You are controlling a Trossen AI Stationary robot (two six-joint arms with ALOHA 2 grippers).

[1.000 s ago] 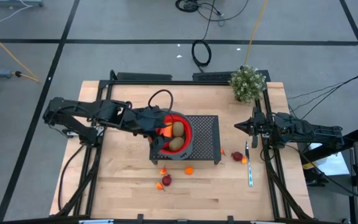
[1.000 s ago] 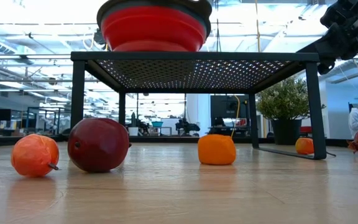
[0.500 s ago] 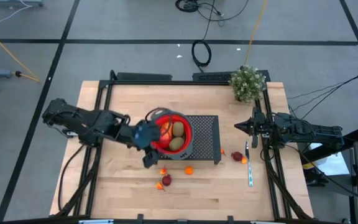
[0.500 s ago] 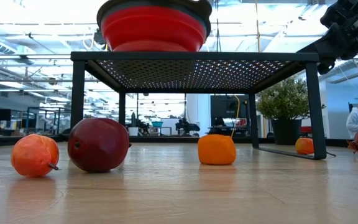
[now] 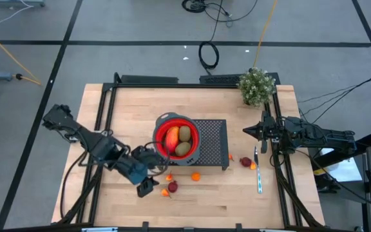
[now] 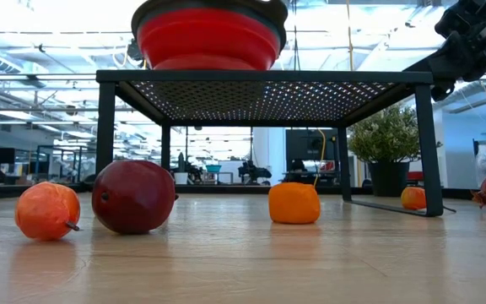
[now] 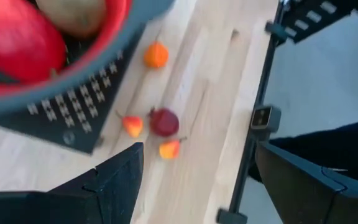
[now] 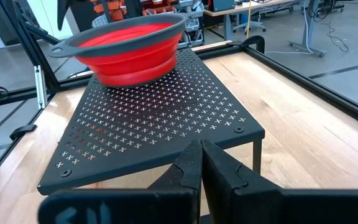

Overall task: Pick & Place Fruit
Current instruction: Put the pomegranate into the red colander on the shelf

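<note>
A red bowl (image 5: 176,136) stands on a black perforated rack (image 5: 210,143). In it lie two brown ovals (image 5: 184,134) and a longer red-orange fruit (image 5: 171,138). A dark red fruit (image 7: 164,121), two small orange-yellow ones (image 7: 132,126) and an orange ball (image 7: 156,55) rest on the table in front of the rack. Another dark red fruit (image 5: 245,161) lies right of the rack. My left gripper (image 5: 147,187) hangs open and empty above the table, left of the front fruits. My right gripper (image 5: 247,131) is shut and empty, right of the rack.
A potted plant (image 5: 256,86) stands at the far right corner. A thin pale-handled utensil (image 5: 258,174) lies near the right edge. Black frame rails (image 5: 279,161) run along the table's sides. The low view shows the front fruits (image 6: 133,196) in front of the rack (image 6: 260,80).
My left gripper has drawn back from over the red bowl toward the table's near left and has come down to a spot left of the front fruits. The red-orange fruit now shows uncovered in the bowl.
</note>
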